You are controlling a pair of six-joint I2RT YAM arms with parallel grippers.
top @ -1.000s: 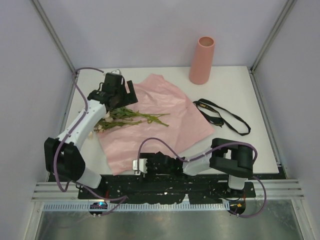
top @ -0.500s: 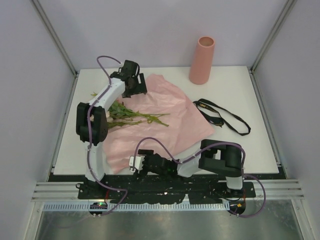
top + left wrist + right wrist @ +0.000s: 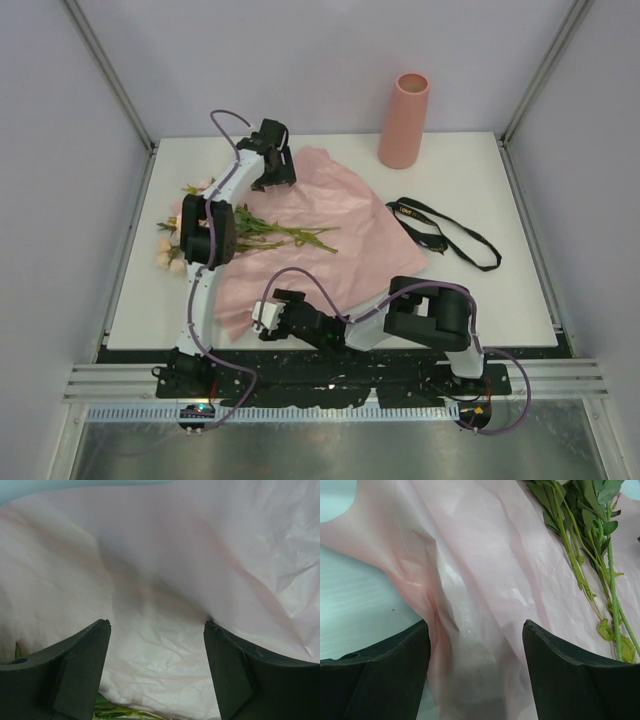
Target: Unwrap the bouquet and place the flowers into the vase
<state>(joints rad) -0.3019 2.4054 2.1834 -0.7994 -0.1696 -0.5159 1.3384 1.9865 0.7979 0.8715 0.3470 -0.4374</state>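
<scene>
On counter: paper spread, ribbon off | flowers on paper, none in vase | left end effector, right end effector released, empty

From above, the left arm crosses the flowers at the paper's left edge and hides where the stems meet the blooms. The blooms left of the paper are too small to count. At the paper's far-left corner the left tool shows only its housing. The ribbon, right of the paper, bears lettering too small to read. In the left wrist view both fingers are cut by the lower edge, and a paper fold covers all but a green sliver. In the right wrist view the stems leave the top and right edges, so no blooms show.
</scene>
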